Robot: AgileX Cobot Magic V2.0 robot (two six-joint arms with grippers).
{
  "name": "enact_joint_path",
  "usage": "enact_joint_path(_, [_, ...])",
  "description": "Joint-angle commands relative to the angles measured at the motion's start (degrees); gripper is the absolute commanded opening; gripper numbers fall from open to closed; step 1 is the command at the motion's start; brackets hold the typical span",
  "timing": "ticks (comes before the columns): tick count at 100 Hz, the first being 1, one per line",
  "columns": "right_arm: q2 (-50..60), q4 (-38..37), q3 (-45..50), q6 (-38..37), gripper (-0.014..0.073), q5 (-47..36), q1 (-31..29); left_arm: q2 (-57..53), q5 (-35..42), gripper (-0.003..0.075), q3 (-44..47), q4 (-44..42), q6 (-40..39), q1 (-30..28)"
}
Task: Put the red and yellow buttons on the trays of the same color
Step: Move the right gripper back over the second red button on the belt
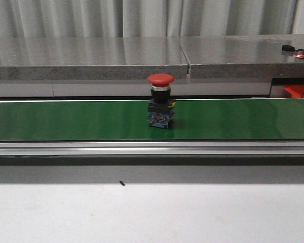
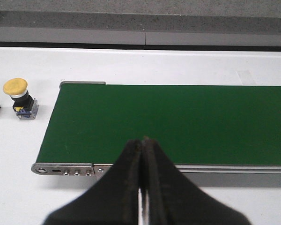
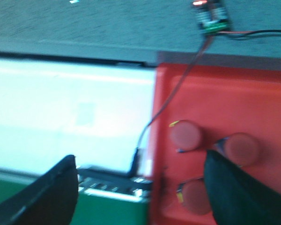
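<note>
Front view is showing a red mushroom-head push button [image 1: 160,99] with a black collar and blue contact block standing upright on the long green conveyor belt [image 1: 66,120], roughly at mid-length; a grey stone-topped ledge [image 1: 91,56] is running behind the belt, and a corner of the red plastic tray [image 1: 299,90] is peeking in at the far right. Left wrist view is showing the left gripper [image 2: 143,140] hovering over the near edge of the belt's end with its black fingers pressed together and nothing between them; a yellow mushroom-head push button [image 2: 19,97] is standing on the white table [image 2: 14,154] just beside that belt end (a second part is cut off at the frame edge). Right wrist view, blurred, is showing the right gripper [image 3: 140,187] spread wide and empty above the edge of the red tray, where three red buttons [image 3: 186,135] are already lying.
</note>
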State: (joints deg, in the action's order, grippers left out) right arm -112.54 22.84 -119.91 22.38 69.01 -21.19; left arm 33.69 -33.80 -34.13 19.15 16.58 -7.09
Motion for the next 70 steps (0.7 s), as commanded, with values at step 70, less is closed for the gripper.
enact_joint_path(70, [27.7,2.0,35.0,12.7,0.0559,-6.5,16.2,0.1,3.5,-0.002,-1.4,0.9,0.0,0.5])
